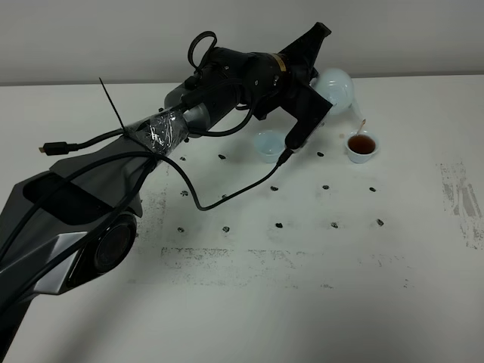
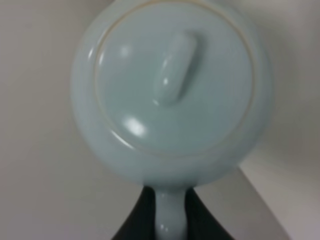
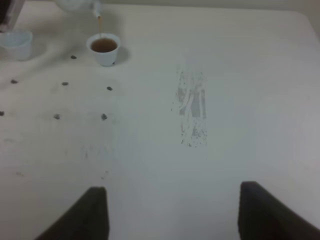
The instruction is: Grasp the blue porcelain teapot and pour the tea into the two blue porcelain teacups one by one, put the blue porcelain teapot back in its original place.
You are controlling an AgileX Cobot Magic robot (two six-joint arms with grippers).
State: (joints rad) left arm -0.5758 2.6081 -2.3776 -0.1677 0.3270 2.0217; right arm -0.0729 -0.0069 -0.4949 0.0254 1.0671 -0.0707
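- Count: 1 blue teapot (image 1: 338, 88), 2 blue teacups, 2 grippers; the exterior view shows the L arm only.
- Right teacup (image 1: 362, 147) holds brown tea (image 1: 362, 142). Left teacup (image 1: 268, 145) stands apart from it, contents unclear. Both are on the far part of the white table (image 1: 302, 302).
- Teapot is off the table and tilted, w/ spout (image 3: 96, 7) above the right teacup and a thin stream (image 3: 99, 21) dropping into it.
- L gripper (image 2: 168, 212): jaws clenched on the teapot's handle (image 2: 168, 222), w/ a dark finger (image 2: 140, 225) on each side. Pot body is just beyond the fingertips.
- R gripper (image 3: 175, 212): jaws spread wide w/ nothing between. It sits over the near side, well apart from pot & cups.
- L wrist view alone shows the lid (image 2: 200, 100) face-on w/ oblong knob (image 2: 174, 70), and the grip on the handle, which the arm hides in the exterior view.
- R wrist view shows the stream and the tea level best.
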